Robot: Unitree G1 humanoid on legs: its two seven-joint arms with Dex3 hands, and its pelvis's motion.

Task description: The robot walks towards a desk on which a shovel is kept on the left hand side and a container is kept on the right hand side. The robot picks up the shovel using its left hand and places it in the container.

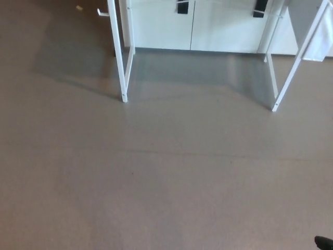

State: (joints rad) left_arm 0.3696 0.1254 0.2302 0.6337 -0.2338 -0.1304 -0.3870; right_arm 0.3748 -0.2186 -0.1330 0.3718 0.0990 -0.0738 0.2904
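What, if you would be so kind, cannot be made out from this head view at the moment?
- Desktop, shovel and container: above the top edge in the head view; only the white desk legs show.
- Cabinet fronts: cut off by the top edge; their black handles show only in part.
- Dark shape at the bottom right corner: cut by the edge, too little to identify.
- Both hands: out of frame.
- Small bits on the floor, upper left: too small to name.
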